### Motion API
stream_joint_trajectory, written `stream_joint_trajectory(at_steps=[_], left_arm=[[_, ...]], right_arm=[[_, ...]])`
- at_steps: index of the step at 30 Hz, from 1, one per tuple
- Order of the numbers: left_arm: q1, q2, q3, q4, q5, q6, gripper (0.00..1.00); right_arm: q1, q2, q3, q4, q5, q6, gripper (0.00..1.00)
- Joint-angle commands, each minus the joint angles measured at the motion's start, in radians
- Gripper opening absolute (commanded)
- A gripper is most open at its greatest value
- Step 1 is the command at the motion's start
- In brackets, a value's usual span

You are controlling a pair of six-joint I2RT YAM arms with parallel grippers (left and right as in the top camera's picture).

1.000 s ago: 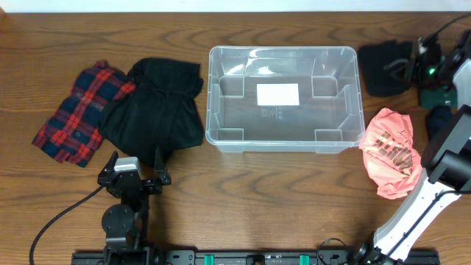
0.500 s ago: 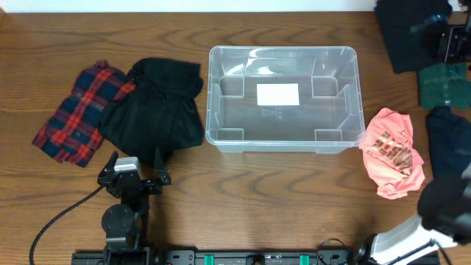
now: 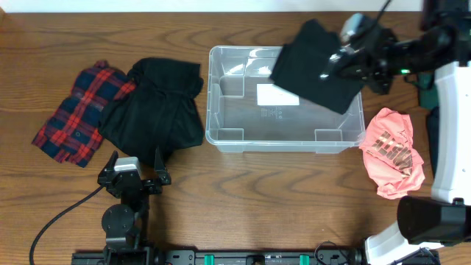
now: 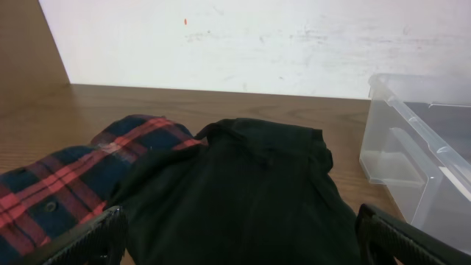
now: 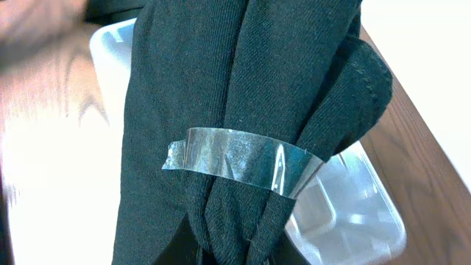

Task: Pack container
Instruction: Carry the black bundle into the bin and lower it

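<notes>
You see a brown woodgrain table, white wall behind | container mid-table | right gripper pinching taped black bundle above it | left gripper spread wide at the near edge

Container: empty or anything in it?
Container empty: only its white label shows inside; black garment hangs above it in the right gripper.
</notes>
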Motion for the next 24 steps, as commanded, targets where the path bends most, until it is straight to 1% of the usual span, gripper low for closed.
stream_joint_trajectory(at_steps=[1,12,17,24], left_arm=[[0.005,-0.007,-0.03,-0.021,-0.005,-0.005,0.98],[0.005,-0.007,-0.03,-0.021,-0.005,-0.005,0.98],[0.005,-0.007,-0.03,-0.021,-0.005,-0.005,0.98],[0.005,-0.007,-0.03,-0.02,-0.005,-0.005,0.98]], right_arm=[[0.068,0.015,-0.021,0.009,-0.034,-0.086,0.01],[0.227,0.073,-0.122,0.105,0.009,-0.086,0.01],[0.266,0.096,-0.178,0.152,0.009,-0.086,0.01],[0.307,0.101,-0.306,0.283,0.01,-0.085,0.01]])
